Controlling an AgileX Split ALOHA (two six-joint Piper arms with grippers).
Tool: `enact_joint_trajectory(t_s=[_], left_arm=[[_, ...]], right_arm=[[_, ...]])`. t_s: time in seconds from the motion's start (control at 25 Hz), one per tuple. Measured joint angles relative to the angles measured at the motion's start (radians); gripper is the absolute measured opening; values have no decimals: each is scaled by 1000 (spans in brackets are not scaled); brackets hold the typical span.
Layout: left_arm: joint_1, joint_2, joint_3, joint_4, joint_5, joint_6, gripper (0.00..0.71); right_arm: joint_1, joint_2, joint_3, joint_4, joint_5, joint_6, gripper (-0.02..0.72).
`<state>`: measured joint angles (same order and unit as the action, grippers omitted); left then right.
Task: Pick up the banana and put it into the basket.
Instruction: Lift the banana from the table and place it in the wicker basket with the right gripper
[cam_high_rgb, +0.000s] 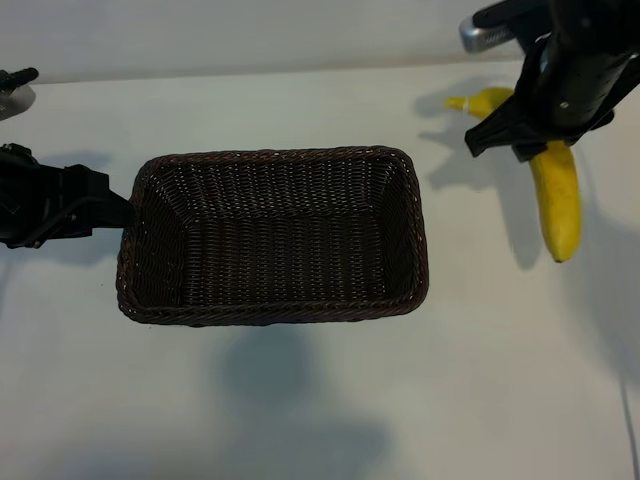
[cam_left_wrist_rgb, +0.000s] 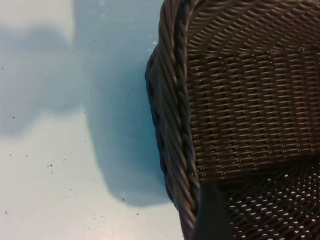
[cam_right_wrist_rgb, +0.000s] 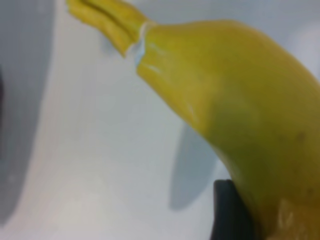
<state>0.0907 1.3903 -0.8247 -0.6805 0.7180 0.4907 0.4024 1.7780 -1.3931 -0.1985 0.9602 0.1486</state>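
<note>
The dark brown wicker basket (cam_high_rgb: 270, 155) stands mid-table with nothing inside. My left gripper (cam_high_rgb: 118, 213) is at its left end. In the left wrist view one dark finger (cam_left_wrist_rgb: 212, 215) lies against the inside of the braided rim (cam_left_wrist_rgb: 172, 100); the other finger is hidden. The yellow banana (cam_high_rgb: 558, 200) hangs at the back right, its stem (cam_high_rgb: 465, 102) pointing left. My right gripper (cam_high_rgb: 525, 135) sits over its upper half, shut on it. A finger (cam_right_wrist_rgb: 227, 210) presses the banana's (cam_right_wrist_rgb: 235, 90) side. The banana is off the table.
The white table (cam_high_rgb: 480, 400) stretches in front of and to the right of the basket. A dark shadow (cam_high_rgb: 275, 375) falls in front of the basket. A grey metal part (cam_high_rgb: 12, 95) pokes in at the far left edge.
</note>
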Motion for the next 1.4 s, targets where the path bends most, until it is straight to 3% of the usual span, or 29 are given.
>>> enact_joint_trajectory(t_s=[0.24, 0.36, 0.92, 1.4], left_arm=[[0, 0, 0, 0, 0, 4, 552], [0, 0, 0, 0, 0, 3, 552], [0, 0, 0, -6, 0, 3, 547], [0, 0, 0, -20, 2, 3, 547]], right_arm=[[9, -32, 0, 147, 0, -117, 426], [42, -32, 0, 184, -9, -139, 426], [275, -19, -33, 199, -101, -162, 426], [322, 137, -193, 206, -85, -251, 426]])
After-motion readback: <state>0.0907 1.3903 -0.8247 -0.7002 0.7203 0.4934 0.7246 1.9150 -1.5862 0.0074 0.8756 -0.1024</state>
